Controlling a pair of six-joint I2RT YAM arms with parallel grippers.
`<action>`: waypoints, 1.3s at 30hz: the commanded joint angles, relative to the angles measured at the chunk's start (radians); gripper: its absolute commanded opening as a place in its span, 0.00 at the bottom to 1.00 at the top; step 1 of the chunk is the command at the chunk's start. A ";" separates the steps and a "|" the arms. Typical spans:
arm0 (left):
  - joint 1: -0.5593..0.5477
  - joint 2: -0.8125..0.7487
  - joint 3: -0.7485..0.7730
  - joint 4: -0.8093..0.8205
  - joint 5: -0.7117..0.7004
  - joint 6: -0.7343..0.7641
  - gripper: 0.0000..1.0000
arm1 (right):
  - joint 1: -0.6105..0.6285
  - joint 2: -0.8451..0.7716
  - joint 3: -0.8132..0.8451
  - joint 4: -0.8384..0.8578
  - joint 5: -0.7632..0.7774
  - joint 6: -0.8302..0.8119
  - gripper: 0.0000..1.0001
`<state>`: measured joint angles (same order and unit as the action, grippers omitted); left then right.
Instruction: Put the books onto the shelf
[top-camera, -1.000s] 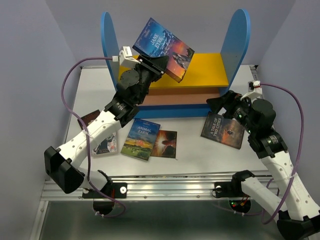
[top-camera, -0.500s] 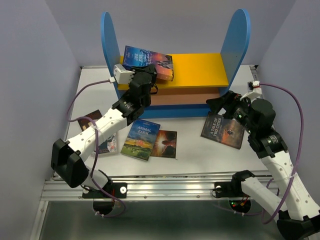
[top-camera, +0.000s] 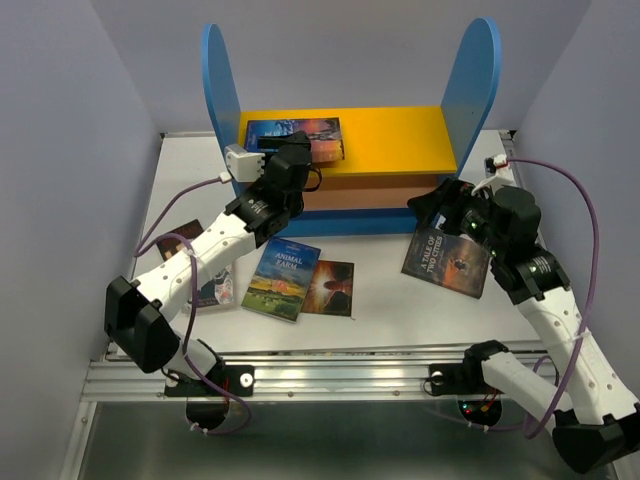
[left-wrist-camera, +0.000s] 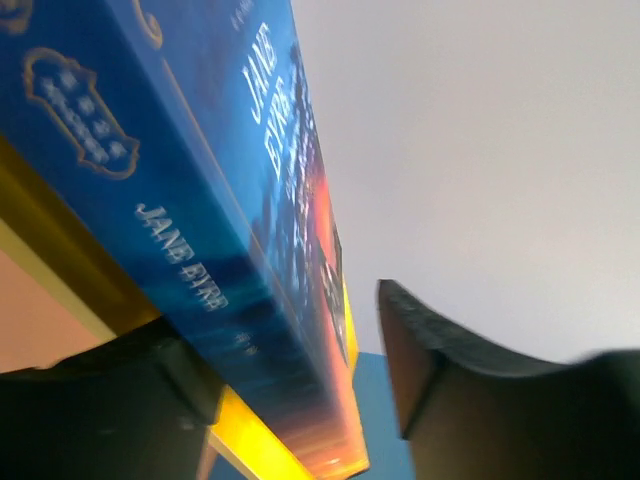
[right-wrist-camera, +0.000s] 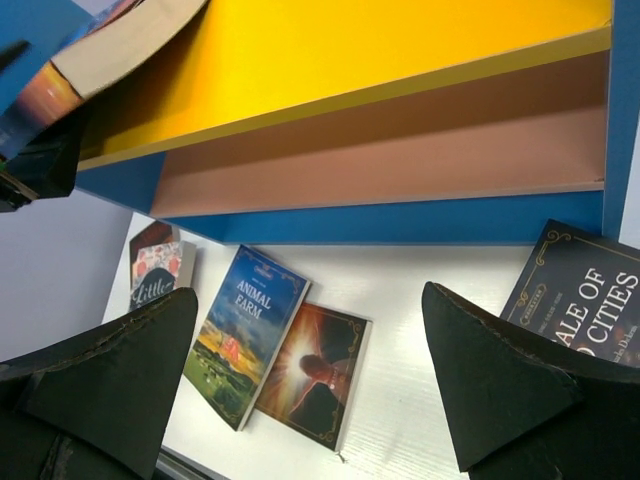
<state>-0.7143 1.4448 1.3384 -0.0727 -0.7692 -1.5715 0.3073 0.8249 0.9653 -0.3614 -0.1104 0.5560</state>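
Left tool (top-camera: 308, 152) slack, jaws apart around Jane Eyre (top-camera: 290, 133) lying flat on shelf (top-camera: 400, 135) top, long axis crosswise to tool | right tool (top-camera: 432, 207) spread, empty; Tale of Two Cities (top-camera: 447, 260) just beside, nearer it.

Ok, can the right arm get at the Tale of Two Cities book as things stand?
Probably yes: the Tale of Two Cities book lies flat on the table beside the right arm, whose jaws stand open, with nothing lying on it. Flat, it may be awkward to pinch.
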 joint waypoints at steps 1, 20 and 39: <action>-0.005 -0.029 0.085 -0.005 -0.050 -0.061 0.72 | -0.002 0.045 0.087 -0.031 -0.055 -0.053 1.00; -0.004 -0.050 0.061 -0.091 0.079 -0.009 0.99 | 0.288 0.345 0.341 -0.050 -0.005 -0.248 0.99; 0.082 -0.124 -0.073 -0.029 0.274 0.137 0.99 | 0.288 0.698 0.687 -0.040 -0.067 -0.444 0.60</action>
<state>-0.6430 1.3617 1.2850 -0.1112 -0.5083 -1.4872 0.5968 1.4975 1.5860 -0.4374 -0.1207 0.1524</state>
